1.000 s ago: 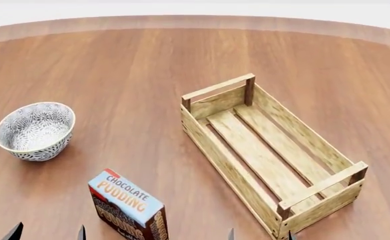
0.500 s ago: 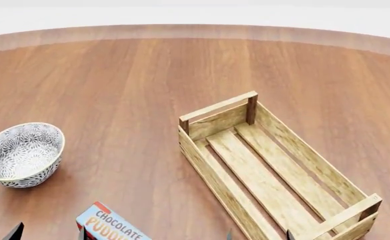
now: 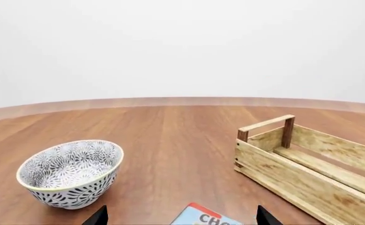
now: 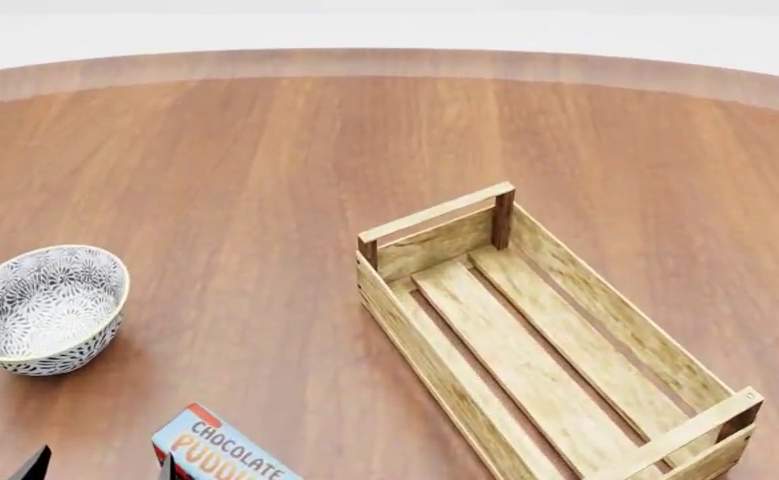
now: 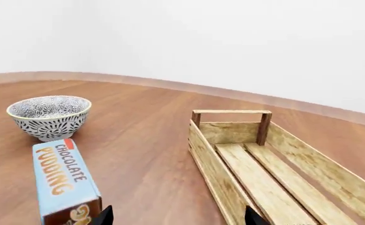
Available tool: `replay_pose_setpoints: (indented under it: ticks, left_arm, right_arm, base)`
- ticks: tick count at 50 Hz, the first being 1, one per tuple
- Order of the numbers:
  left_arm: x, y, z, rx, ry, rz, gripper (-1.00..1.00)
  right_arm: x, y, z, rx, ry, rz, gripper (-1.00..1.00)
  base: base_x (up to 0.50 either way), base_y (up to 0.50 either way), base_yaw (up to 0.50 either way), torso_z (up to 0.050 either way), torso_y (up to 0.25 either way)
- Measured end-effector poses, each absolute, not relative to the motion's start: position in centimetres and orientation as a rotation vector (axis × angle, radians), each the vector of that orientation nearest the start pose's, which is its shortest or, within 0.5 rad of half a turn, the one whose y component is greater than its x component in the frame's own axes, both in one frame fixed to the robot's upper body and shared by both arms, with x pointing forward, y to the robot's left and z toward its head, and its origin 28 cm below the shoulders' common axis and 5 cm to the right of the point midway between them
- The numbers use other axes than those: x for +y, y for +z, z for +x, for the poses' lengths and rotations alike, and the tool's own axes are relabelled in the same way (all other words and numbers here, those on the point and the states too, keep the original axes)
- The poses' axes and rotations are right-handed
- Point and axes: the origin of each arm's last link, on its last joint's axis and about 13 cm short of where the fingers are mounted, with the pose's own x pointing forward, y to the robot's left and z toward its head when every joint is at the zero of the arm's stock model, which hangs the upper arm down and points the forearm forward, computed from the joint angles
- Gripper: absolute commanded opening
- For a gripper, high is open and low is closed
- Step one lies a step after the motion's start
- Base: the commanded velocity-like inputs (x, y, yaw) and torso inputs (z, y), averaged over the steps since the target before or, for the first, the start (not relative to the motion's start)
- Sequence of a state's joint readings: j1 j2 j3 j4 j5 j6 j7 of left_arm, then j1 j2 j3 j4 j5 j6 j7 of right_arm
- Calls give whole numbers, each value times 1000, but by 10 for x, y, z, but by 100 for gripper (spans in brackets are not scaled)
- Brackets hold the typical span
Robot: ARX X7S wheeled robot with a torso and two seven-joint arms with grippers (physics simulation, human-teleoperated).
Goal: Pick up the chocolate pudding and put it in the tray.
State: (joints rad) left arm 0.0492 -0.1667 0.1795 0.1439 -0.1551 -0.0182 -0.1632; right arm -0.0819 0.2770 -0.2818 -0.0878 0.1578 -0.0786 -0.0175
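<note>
The chocolate pudding (image 4: 222, 452) is a small carton with a light-blue top and a red corner. It stands on the wooden table at the near left and is cut off by the head view's lower edge. It also shows in the right wrist view (image 5: 63, 183) and the left wrist view (image 3: 207, 219). The tray (image 4: 429, 345), a long light-wood slatted crate with nothing in it, lies to the carton's right. My left gripper (image 4: 100, 468) is open, and its fingertips sit just left of the carton. My right gripper (image 5: 179, 216) is open and empty between carton and tray.
A grey-white patterned bowl (image 4: 42, 310) stands at the left, beyond the carton. It also shows in the left wrist view (image 3: 70, 173) and the right wrist view (image 5: 49, 117). The round table's far edge (image 4: 389, 60) curves across the back.
The head view shifted between the earliest frame and the middle one, so all objects sit lower in it. Since then, the right fingertips have dropped out of its lower edge.
</note>
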Motion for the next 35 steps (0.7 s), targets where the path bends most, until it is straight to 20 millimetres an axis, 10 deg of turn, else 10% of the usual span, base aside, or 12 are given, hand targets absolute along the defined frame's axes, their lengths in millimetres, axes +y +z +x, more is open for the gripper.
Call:
replay_pose_setpoints:
  ticks: [35]
  left_arm:
    - [204, 28, 198, -39, -39, -7, 100]
  right_arm:
    - [-98, -12, 173, 103, 559, -161, 100]
  base:
    - [0, 0, 0, 0, 0]
